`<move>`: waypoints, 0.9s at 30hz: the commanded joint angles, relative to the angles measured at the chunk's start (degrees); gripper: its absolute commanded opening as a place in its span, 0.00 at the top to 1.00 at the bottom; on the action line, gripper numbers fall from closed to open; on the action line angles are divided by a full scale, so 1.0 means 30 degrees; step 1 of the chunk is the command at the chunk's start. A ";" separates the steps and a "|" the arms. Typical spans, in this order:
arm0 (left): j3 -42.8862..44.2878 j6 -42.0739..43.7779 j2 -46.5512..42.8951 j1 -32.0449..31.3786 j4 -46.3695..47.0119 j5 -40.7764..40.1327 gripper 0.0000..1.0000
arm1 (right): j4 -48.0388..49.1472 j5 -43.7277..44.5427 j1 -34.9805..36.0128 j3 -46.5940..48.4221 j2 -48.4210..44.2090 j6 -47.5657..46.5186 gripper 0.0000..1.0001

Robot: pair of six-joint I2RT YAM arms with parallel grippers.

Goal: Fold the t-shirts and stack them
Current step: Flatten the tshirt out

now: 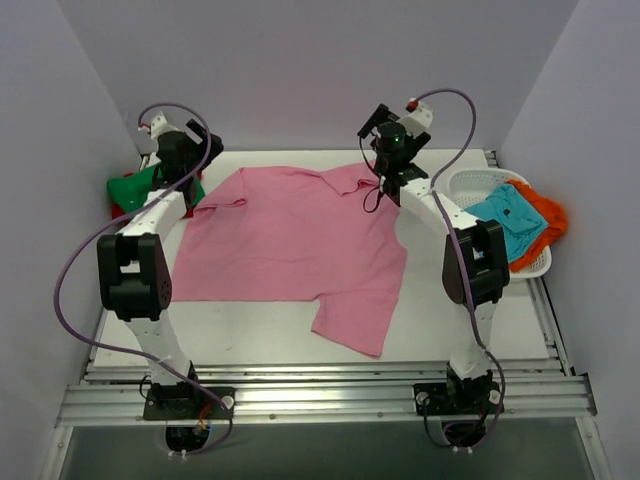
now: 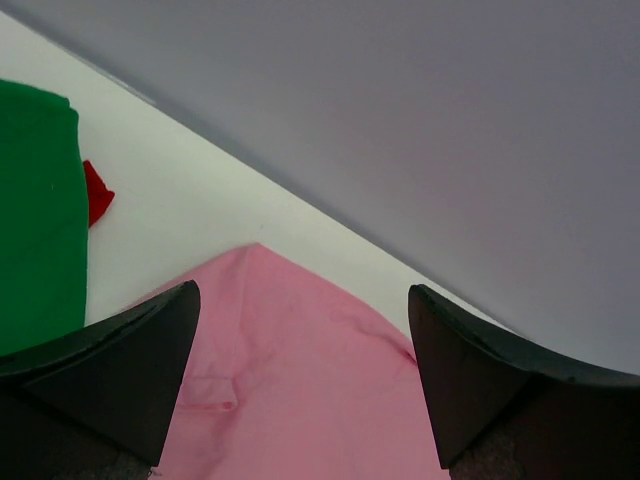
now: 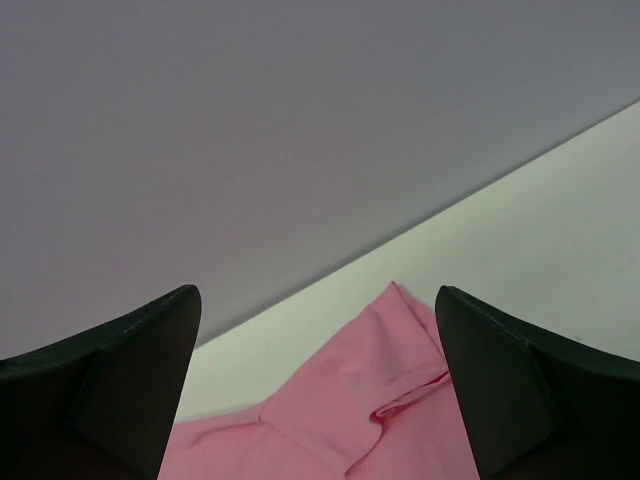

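A pink shirt [image 1: 290,250] lies spread, collar to the right, across the middle of a white worktop [image 1: 250,335], its near right part hanging askew. The left tool [image 2: 303,290] hovers wide open over the far left corner of the hem; the right tool [image 3: 317,290], equally open, hovers over the far right sleeve. Neither holds anything. A green shirt [image 1: 135,190] and a red scrap [image 2: 95,192], probably another shirt, sit far left. Teal [image 1: 505,225] and orange [image 1: 548,215] shirts wait in a basket [image 1: 470,185] at right. Folding looks about to begin: both tools must drop, pinch the cloth, and draw it over evenly.
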 commanded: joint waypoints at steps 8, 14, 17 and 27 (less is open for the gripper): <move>-0.2815 -0.0836 0.1575 -0.1299 0.2065 0.0707 0.02 | 0.0028 -0.4461 -0.0861 -0.2865 0.1707 0.2545 0.03; -0.2523 -0.0981 0.2044 -0.2413 0.1802 0.0356 0.02 | 0.0175 -0.4695 -0.0861 -0.3454 0.2117 0.2838 0.04; -0.2260 -0.1129 0.2074 -0.2822 0.1101 -0.0197 0.00 | 0.0263 -0.4696 -0.0861 -0.3748 0.2205 0.2897 0.04; -0.2873 -0.2739 0.2132 -0.3469 -0.0308 -0.2866 0.00 | 0.0527 -0.4812 -0.0948 -0.4246 0.2644 0.3132 0.05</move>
